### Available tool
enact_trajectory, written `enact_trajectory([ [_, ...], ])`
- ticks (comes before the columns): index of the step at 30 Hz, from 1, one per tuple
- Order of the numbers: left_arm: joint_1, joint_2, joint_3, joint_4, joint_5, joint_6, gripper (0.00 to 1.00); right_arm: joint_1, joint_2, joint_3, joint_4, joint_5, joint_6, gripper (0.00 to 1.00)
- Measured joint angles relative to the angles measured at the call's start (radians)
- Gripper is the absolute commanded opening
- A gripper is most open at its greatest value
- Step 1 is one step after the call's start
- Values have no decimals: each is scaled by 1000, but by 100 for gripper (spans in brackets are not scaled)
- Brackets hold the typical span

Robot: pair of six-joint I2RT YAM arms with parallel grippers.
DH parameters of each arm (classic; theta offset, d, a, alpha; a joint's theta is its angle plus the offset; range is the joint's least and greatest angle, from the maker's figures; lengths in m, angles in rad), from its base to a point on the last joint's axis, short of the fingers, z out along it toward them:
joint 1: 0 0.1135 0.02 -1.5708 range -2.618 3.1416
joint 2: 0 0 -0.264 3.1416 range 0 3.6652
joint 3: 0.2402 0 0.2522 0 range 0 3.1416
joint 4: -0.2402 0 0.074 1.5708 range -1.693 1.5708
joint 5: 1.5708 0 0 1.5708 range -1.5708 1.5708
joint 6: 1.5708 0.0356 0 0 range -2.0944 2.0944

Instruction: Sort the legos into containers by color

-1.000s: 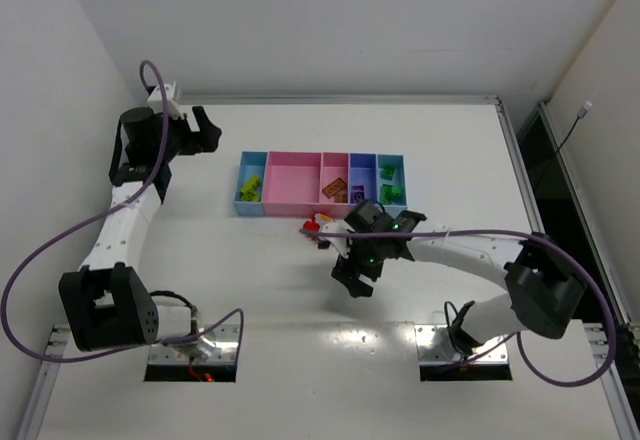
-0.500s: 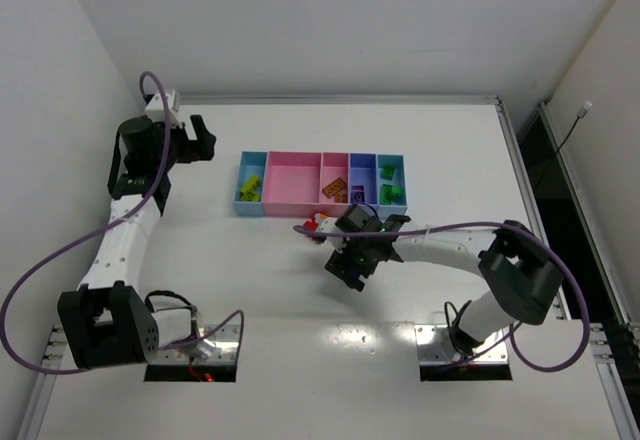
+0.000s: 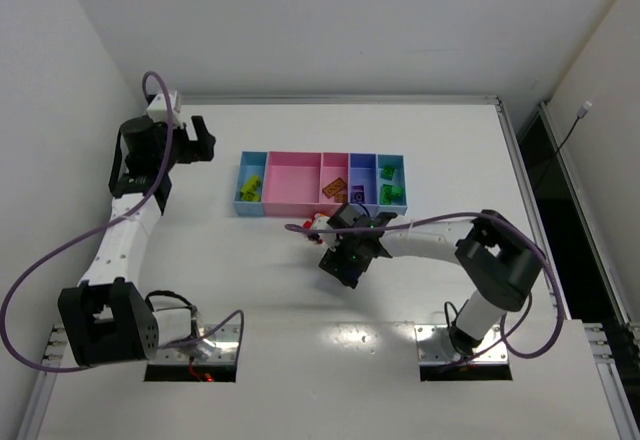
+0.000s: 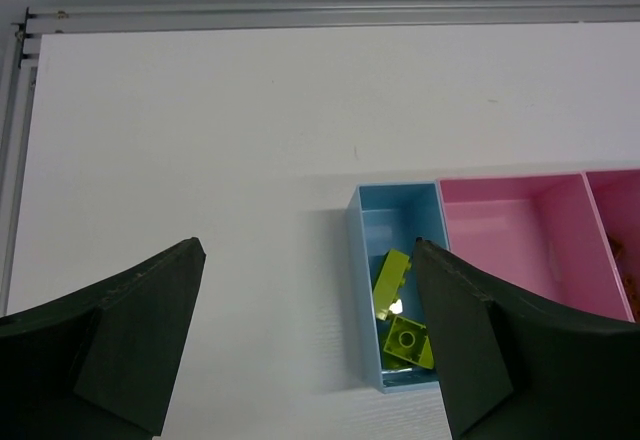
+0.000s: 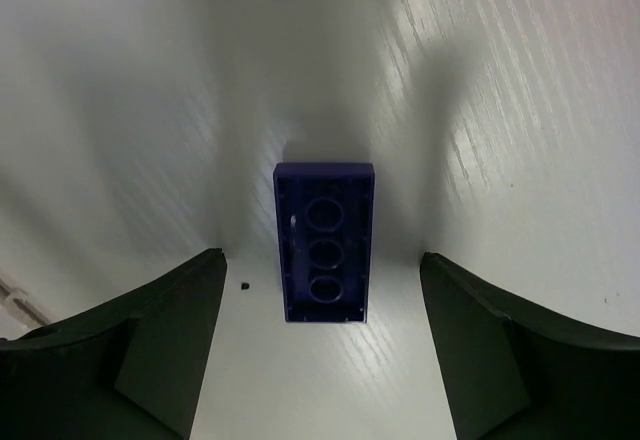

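You are holding right gripper (image 5: 320,260) wide open, empty, straddling purple brick (image 5: 323,210) lying underside-up on table (image 5: 150,80), for pinching its long sides; left gripper (image 4: 307,247) hanging open, empty, aside.

Five bins (image 3: 293,180), two yellow-green bricks (image 4: 405,343), one loose purple brick (image 5: 323,243), two arms (image 3: 120,240)

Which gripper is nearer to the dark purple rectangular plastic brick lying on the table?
Right. The right gripper hangs open over the brick; the left gripper hovers far away, past the light blue bin.
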Motion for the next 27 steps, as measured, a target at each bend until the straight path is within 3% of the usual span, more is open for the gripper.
enact_trajectory([
  [2, 3, 5, 0, 3, 1, 1, 92, -4, 22, 16, -2, -2, -8, 72],
  [3, 3, 8, 0, 4, 1, 3, 92, -8, 29, 24, 1, -6, -12, 61],
  [4, 6, 12, 0, 5, 1, 4, 92, -12, 39, 34, 3, -9, -17, 40],
  [6, 8, 18, 0, 6, 5, 6, 92, -19, 53, 48, 8, -15, -24, 19],
  [7, 11, 21, 0, 7, 6, 8, 92, -25, 57, 54, 8, -22, -25, 0],
  [16, 33, 47, 0, 14, 33, 11, 92, -21, 47, 74, -27, -34, -40, 0],
  [23, 33, 86, 21, 30, 69, 9, 92, -26, -147, 261, -61, -24, -36, 0],
  [27, 32, 128, 67, 29, 84, 3, 92, -52, -159, 407, -29, 66, 61, 0],
])
